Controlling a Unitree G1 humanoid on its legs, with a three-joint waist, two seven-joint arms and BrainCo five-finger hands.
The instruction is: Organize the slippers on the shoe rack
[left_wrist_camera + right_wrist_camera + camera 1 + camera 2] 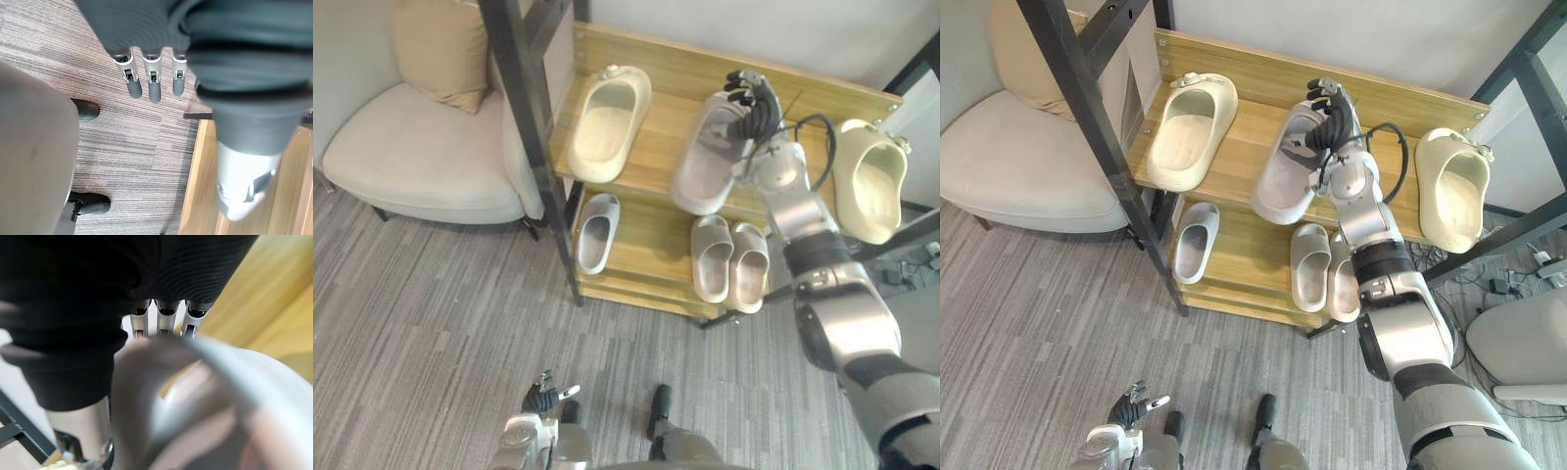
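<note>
A grey slipper (700, 162) is grasped at its far end by the right robot hand (752, 110) (fingers curled round it) over the shoe rack's (662, 116) top shelf, upper centre of the frame; the left robot hand (544, 397) is held released, bottom edge.

Both head eyes down on one shoe rack (662, 116); wrist cameras close behind fingers (154, 89).

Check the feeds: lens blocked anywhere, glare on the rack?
Right wrist view: the grey slipper held by the right robot hand sits against the lens, hiding much of the shoe rack. Left wrist view: the left robot hand hangs over floor. Eye views: even light, no glare on the rack; its black post crosses the foreground.
</note>
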